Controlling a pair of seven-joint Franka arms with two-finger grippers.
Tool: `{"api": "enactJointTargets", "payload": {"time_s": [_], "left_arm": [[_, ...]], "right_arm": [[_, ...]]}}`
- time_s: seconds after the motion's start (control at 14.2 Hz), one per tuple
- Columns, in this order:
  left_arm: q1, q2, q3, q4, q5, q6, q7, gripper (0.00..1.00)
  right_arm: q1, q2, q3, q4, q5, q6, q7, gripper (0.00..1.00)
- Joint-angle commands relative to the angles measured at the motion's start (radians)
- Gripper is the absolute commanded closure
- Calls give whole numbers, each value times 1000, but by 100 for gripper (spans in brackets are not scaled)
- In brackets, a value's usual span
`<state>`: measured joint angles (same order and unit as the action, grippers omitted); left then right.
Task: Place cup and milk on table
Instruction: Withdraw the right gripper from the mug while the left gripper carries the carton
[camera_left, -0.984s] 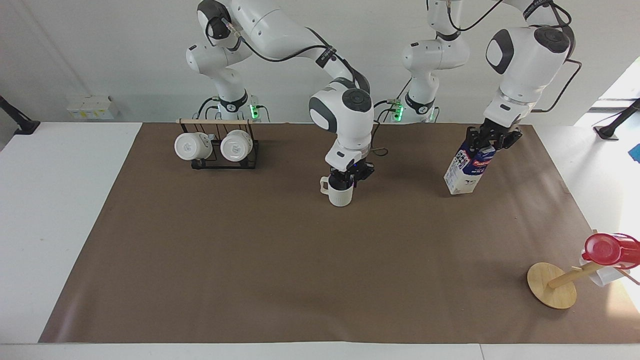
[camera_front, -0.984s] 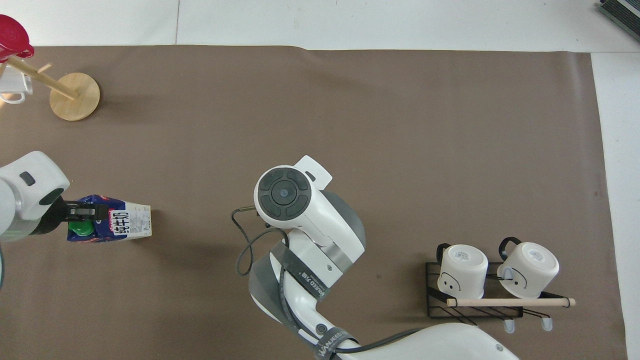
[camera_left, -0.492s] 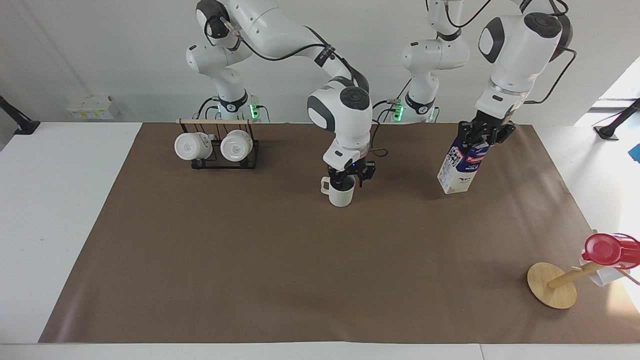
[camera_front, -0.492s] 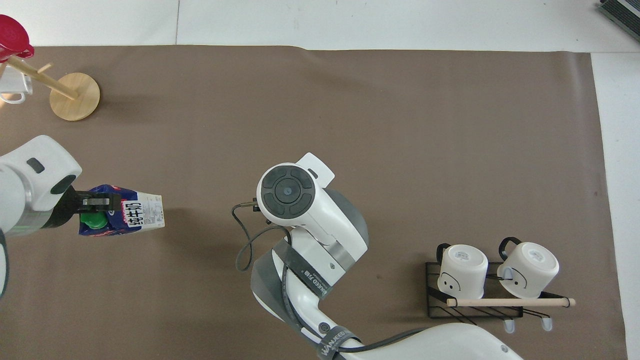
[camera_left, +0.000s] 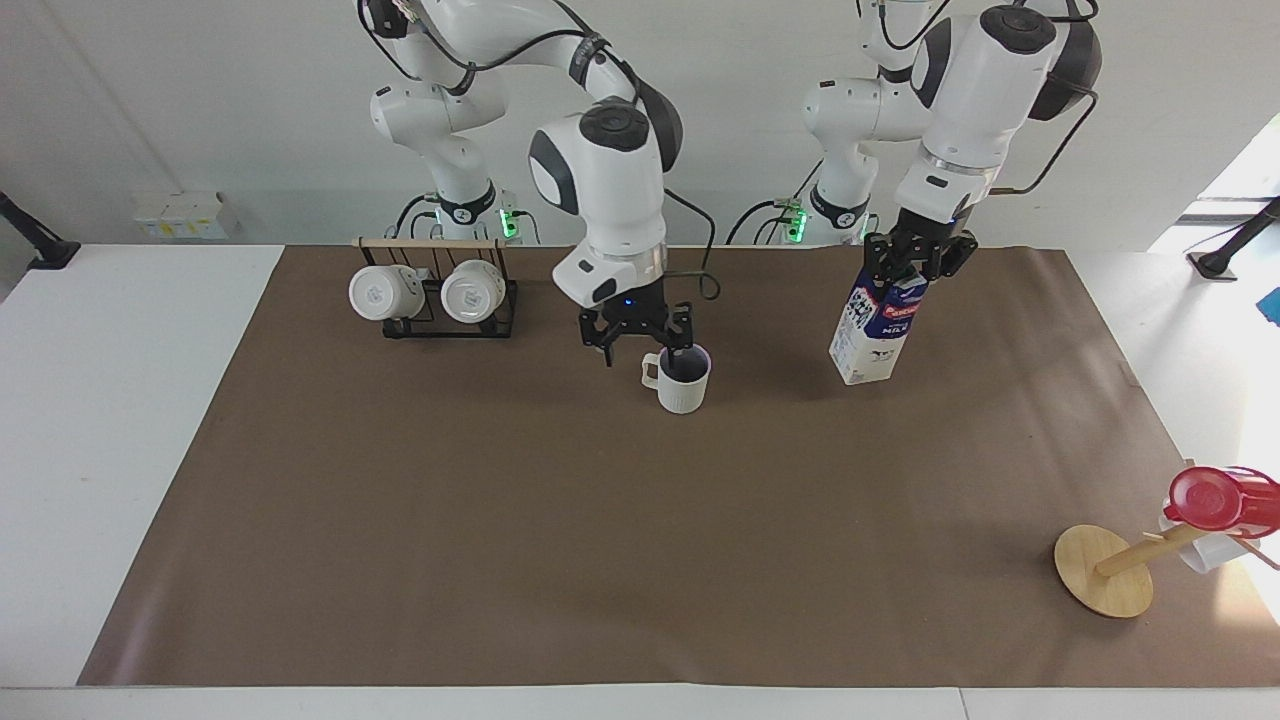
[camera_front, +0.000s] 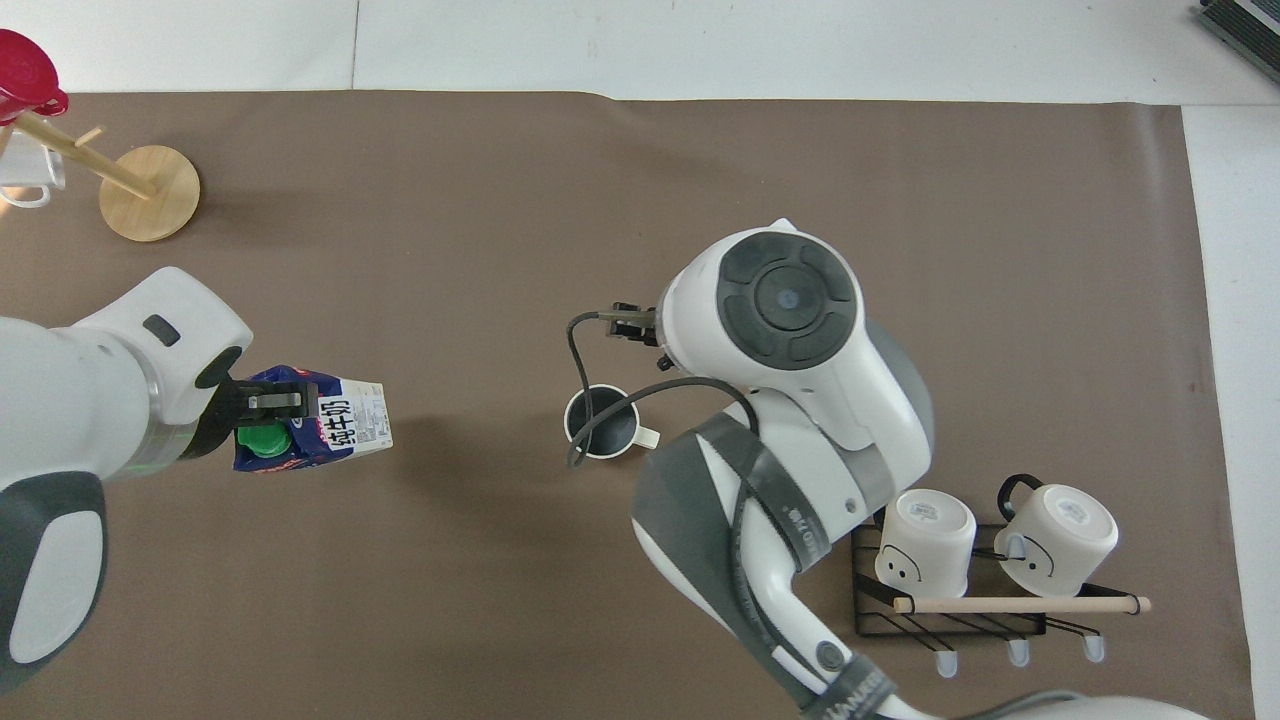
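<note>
Starting from my right arm's end of the surface (camera_left: 100, 420): a black wire rack (camera_left: 448, 318) with two white mugs (camera_left: 385, 292) sits close to my bases, and I leave it alone. Next along, my right gripper (camera_left: 640, 344) hangs well above the brown paper sheet (camera_left: 560, 540), its fingers spread wide and gripping nothing, clear of the cup's rim. The cup (camera_left: 684, 379) stands upright on the sheet near the middle, handle pointing toward the rack, so that half looks done. To do this well I should stay well up while swinging away, so no finger clips the rim or handle.

Further along, my left gripper (camera_left: 918, 262) is clamped on the top of the milk (camera_left: 879, 330), with the carton hanging tilted, its bottom swung toward the cup. Its lower corner does not touch the sheet yet; it is well clear of it. I would level the carton first, bring it down until the whole base sits flat, well apart from the cup, and only then let go.

At my left arm's end, a wooden stand (camera_left: 1103, 570) carries a red cup (camera_left: 1217, 499).
</note>
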<state>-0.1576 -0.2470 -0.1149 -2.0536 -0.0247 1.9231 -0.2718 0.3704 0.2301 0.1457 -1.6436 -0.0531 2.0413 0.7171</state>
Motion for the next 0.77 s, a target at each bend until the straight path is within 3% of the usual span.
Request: {"api": "enactJointTargets", "payload": {"time_s": [0.0, 0.28, 0.7], "left_arm": [[-60, 29, 14, 49, -35, -10, -64, 48], [-112, 57, 14, 85, -77, 2, -113, 49], [-183, 147, 15, 82, -75, 82, -171, 49]], "right_arm": [[-88, -81, 8, -58, 16, -45, -5, 0], [-215, -175, 9, -114, 16, -65, -72, 0], [-332, -267, 8, -94, 18, -217, -289, 0]]}}
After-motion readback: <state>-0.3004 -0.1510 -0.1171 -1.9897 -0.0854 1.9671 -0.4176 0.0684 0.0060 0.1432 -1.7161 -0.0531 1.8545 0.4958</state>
